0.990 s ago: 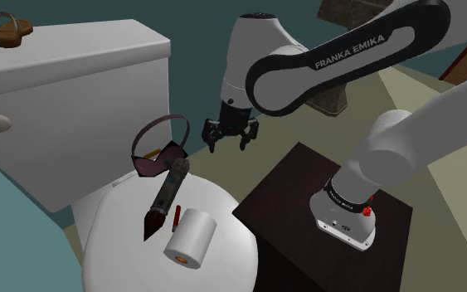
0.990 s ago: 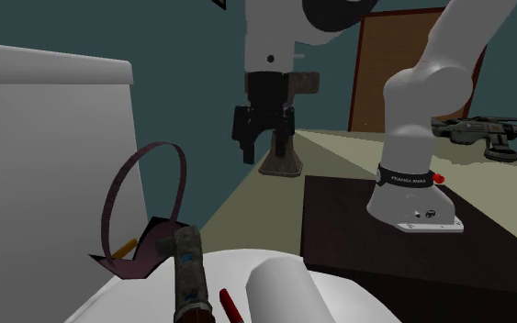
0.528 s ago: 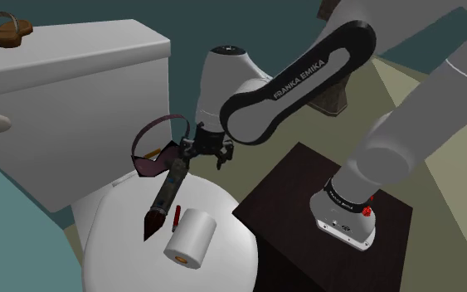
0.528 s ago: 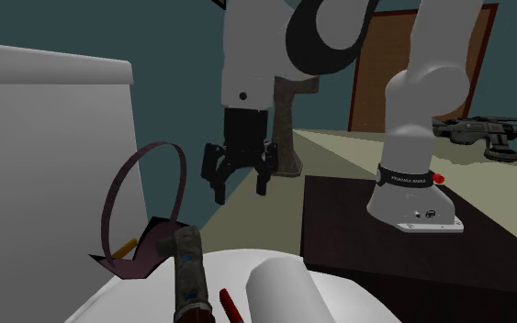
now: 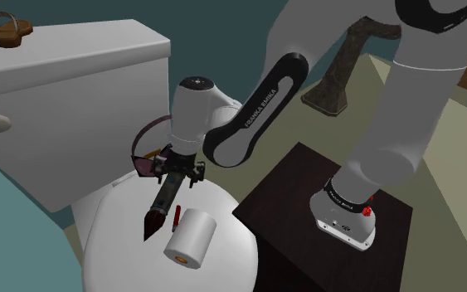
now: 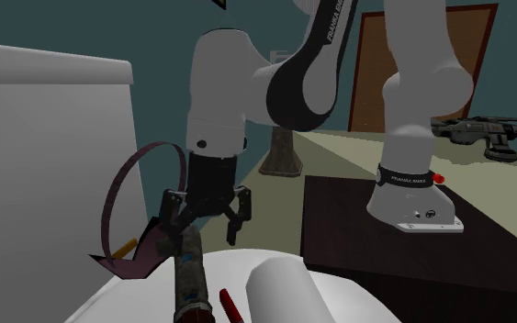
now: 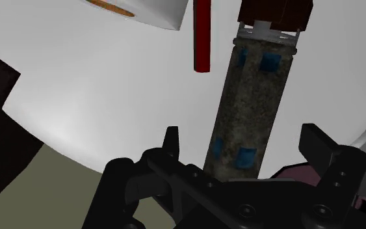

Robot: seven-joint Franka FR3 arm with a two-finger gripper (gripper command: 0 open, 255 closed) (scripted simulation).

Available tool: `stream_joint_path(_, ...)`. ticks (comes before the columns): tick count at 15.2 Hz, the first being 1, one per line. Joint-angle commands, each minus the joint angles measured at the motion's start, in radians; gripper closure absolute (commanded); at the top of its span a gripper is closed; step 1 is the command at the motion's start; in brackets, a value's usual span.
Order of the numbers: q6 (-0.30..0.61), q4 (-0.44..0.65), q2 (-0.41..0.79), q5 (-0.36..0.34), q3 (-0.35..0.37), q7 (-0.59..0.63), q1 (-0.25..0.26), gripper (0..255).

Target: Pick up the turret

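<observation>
The turret (image 5: 163,199) is a long mottled grey-brown cylinder with blue patches and a dark red tip. It lies on the white toilet lid (image 5: 115,240), red tip toward the front edge. My black gripper (image 5: 176,170) hangs open just over its rear end. In the wrist view the turret (image 7: 253,110) runs between the two fingers, and neither finger touches it. The second exterior view has the gripper (image 6: 199,229) spread wide directly above the turret (image 6: 190,275).
A red stick (image 5: 174,217) and a toilet paper roll (image 5: 192,236) lie beside the turret on the lid. A maroon band (image 5: 161,123) sits behind it against the tank (image 5: 65,75). The dark stand (image 5: 298,191) is close on the shoulder view's right.
The arm has swung down and toward the shoulder view's left, from mid-air beside the tank to just above the turret's rear end. The fingers have stayed open.
</observation>
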Motion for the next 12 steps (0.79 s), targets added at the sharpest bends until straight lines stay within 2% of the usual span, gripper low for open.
stream_joint_path(1, 0.033, 0.070, 0.092, -0.088, -0.075, 0.106, 0.075, 0)
stream_joint_path(2, 0.045, 0.101, 0.127, -0.110, -0.105, 0.139, 0.107, 0)
stream_joint_path(4, 0.067, 0.105, 0.152, -0.127, -0.132, 0.150, 0.130, 0)
stream_joint_path(9, 0.120, 0.119, 0.215, -0.170, -0.192, 0.180, 0.180, 0)
stream_joint_path(12, 0.126, 0.121, 0.223, -0.174, -0.199, 0.182, 0.186, 0)
